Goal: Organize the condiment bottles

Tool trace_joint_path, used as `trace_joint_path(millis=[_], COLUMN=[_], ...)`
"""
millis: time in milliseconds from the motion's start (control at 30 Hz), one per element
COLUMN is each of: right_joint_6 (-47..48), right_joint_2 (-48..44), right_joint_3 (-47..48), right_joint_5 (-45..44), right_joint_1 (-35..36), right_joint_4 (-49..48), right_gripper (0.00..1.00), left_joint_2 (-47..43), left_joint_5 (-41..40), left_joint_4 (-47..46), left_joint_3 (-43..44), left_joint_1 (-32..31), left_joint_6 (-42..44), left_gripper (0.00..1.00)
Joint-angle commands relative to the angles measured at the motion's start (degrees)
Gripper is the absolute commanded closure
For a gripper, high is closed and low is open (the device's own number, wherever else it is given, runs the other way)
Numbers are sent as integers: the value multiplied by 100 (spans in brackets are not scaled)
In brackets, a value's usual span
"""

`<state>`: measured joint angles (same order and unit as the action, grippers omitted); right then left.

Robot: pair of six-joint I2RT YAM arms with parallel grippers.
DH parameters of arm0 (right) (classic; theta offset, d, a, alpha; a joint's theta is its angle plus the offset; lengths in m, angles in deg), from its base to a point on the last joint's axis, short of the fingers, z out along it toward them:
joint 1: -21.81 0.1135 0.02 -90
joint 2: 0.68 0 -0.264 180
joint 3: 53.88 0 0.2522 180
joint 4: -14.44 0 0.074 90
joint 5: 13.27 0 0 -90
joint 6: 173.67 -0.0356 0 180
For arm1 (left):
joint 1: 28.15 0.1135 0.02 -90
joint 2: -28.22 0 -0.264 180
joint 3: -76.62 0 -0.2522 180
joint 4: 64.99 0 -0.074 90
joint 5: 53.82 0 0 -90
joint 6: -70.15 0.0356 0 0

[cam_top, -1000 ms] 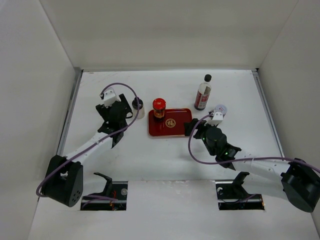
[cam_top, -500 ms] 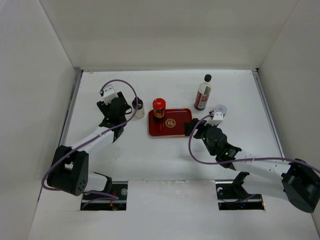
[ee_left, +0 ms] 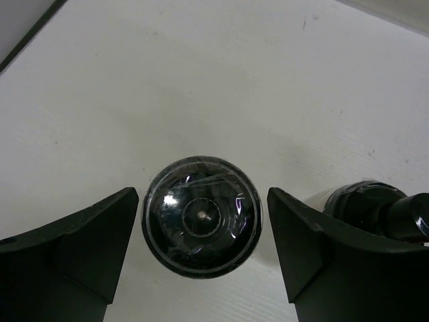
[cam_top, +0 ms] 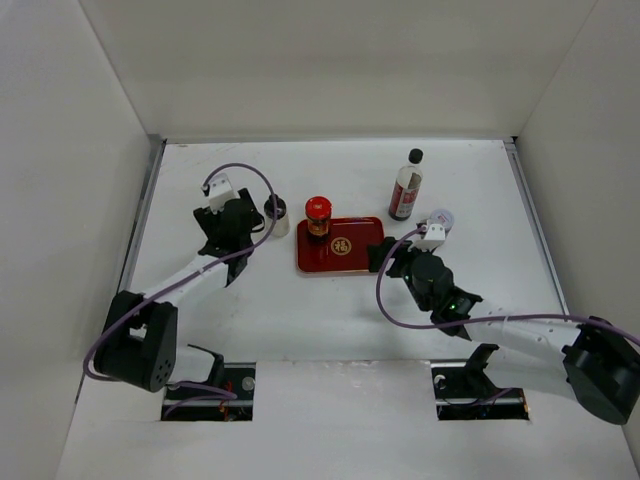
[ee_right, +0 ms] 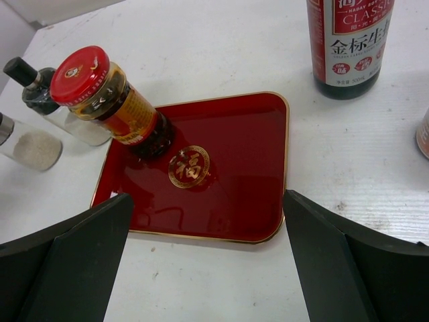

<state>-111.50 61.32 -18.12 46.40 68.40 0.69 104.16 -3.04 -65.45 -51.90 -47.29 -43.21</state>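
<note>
The red-lidded jar (cam_top: pixel 318 215) (ee_right: pixel 107 100) stands in the far left corner of the red tray (cam_top: pixel 352 250) (ee_right: pixel 234 168). The tall red-labelled bottle (cam_top: pixel 405 187) (ee_right: pixel 348 40) stands behind the tray. The pale-lidded jar (cam_top: pixel 441 219) shows at the edge of the right wrist view (ee_right: pixel 423 134). The small dark-capped bottle (cam_top: pixel 275 213) (ee_right: pixel 47 100) (ee_left: pixel 375 208) and the grey-topped shaker (ee_right: pixel 27 146) (ee_left: pixel 201 216) stand left of the tray. My left gripper (cam_top: pixel 243 226) (ee_left: pixel 201 248) is open, its fingers either side of the shaker's top, not touching. My right gripper (cam_top: pixel 385 257) (ee_right: pixel 204 261) is open and empty at the tray's right end.
White walls close in the table (cam_top: pixel 330 310) on the left, back and right. The shaker is hidden under my left gripper in the top view. The two arm bases sit at the near edge.
The left arm's lower links have swung in, while its gripper stays by the two bottles left of the tray. The right arm has barely moved.
</note>
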Motion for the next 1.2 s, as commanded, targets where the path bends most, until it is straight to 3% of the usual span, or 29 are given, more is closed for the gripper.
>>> trace_joint_path(millis=[0, 67, 167, 333, 467, 633, 733, 900, 1167], right_joint_6=[33, 50, 68, 76, 24, 42, 33, -90, -732], right_joint_2=[-126, -144, -179, -91, -118, -311, -574, -1232, -2534], right_joint_3=[165, 164, 156, 199, 164, 129, 33, -134, -407], right_joint_5=[44, 27, 9, 36, 53, -96, -306, -957, -1054], right_joint_1=[39, 39, 39, 56, 56, 39, 30, -181, -804], right_joint_4=[-273, -255, -290, -255, -273, -247, -185, 210, 1036], right_gripper=[0, 0, 0, 0, 0, 0, 0, 0, 0], left_joint_2=[297, 386, 395, -280, -1106, -1574, -1320, -345, 1360], left_joint_5=[152, 143, 90, -164, -95, -50, -68, 116, 538], left_joint_4=[-29, -90, -152, -38, 699, 1385, 1431, 747, -484], left_joint_3=[359, 368, 386, 246, 201, 473, 780, 1360, 2371], left_joint_1=[28, 46, 11, -182, -690, -2025, -2773, -3556, -3698], left_joint_6=[-11, -29, -38, 94, 191, 94, 50, -29, 296], left_gripper=[23, 28, 44, 60, 63, 65, 65, 65, 65])
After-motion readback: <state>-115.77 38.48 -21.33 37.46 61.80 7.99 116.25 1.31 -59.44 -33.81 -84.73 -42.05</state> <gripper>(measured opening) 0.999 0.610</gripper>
